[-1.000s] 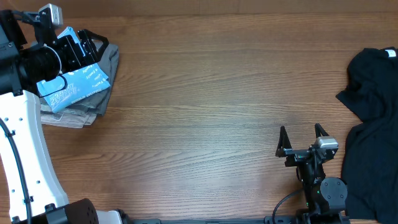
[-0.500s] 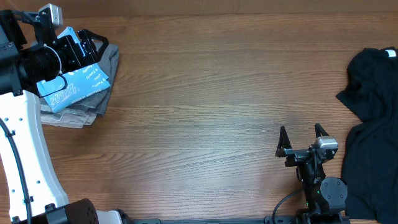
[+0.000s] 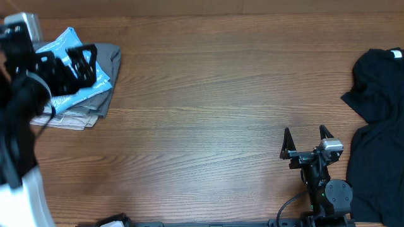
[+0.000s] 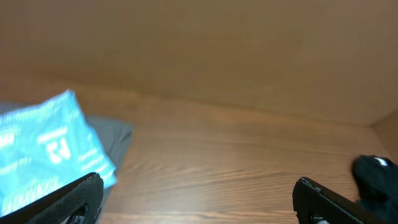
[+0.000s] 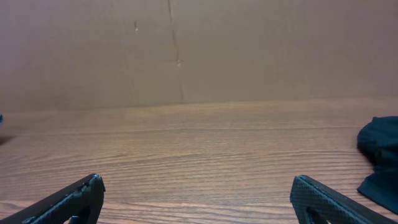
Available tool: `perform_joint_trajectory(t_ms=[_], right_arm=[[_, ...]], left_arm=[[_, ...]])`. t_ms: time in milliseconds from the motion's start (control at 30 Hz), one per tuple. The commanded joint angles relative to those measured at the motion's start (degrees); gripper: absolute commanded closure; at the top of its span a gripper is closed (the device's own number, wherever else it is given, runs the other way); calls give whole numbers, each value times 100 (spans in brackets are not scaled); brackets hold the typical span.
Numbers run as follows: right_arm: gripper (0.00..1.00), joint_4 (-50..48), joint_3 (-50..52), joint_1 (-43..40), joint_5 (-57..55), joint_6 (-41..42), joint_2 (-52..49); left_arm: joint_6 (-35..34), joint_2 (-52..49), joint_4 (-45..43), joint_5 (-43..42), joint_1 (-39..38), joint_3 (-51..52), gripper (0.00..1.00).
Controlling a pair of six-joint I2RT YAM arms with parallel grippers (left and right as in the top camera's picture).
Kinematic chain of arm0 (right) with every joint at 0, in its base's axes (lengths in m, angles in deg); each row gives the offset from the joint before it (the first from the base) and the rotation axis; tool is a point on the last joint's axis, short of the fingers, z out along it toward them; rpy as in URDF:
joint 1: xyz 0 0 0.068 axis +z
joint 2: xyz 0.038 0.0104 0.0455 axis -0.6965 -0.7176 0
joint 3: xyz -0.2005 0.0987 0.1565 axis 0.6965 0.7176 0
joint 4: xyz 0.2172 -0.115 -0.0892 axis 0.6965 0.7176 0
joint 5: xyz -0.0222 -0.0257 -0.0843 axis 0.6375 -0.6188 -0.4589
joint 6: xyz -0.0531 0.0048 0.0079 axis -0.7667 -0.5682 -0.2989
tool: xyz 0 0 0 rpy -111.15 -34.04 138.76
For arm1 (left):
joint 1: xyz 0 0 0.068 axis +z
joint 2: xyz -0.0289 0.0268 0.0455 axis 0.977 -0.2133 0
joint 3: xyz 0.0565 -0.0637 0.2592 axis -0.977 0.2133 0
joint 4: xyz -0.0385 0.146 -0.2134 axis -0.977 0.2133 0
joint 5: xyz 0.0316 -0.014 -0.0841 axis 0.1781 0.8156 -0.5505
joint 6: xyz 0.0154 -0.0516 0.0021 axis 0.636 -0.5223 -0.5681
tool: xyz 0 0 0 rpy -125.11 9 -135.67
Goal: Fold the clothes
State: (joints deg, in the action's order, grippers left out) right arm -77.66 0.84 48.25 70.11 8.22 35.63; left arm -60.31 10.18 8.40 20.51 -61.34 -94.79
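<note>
Progress looks well advanced for one item: light blue plastic packet point(image 3: 100, 77) lies at far left corner of table point(image 3: 208, 94), on top of a grey folded garment point(image 3: 113, 60), with a paler folded piece point(image 3: 69, 120) at the bottom of the stack. White lettering shows on the upper face; top corner lifts a little in the left wrist view, otherwise flat and tidy. Left gripper point(image 3: 81, 60) hangs high above the packet, fingers spread wide, nothing between them; arm blurred in the overhead view. Right gripper point(image 3: 305, 135) sits near the front edge on the right, jaws likewise fully apart and empty, pointing across bare wood. Black clothing point(image 3: 379, 82) lies rumpled at the right edge, unfolded, well apart from the stack. Judgement: grey garment done and stacked; the black pile is likely what remains.
</note>
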Motion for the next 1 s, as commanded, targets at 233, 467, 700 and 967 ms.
perform_joint_trajectory(t_ms=[233,467,700,967], right_arm=[[0,-33,59,-44,35,-42,57],[0,-33,59,-44,35,-44,57],[0,-33,59,-44,35,-44,57],[0,-33,59,-44,35,-44,57]], left_arm=[[-33,2205,-68,649,-1062,986,0],[-33,3604,-63,1248,-1091,2767,0],[-66,5029,-579,1333,-1091,4948,0],[-267,6216,-2900,1300,-1091,7152,0]])
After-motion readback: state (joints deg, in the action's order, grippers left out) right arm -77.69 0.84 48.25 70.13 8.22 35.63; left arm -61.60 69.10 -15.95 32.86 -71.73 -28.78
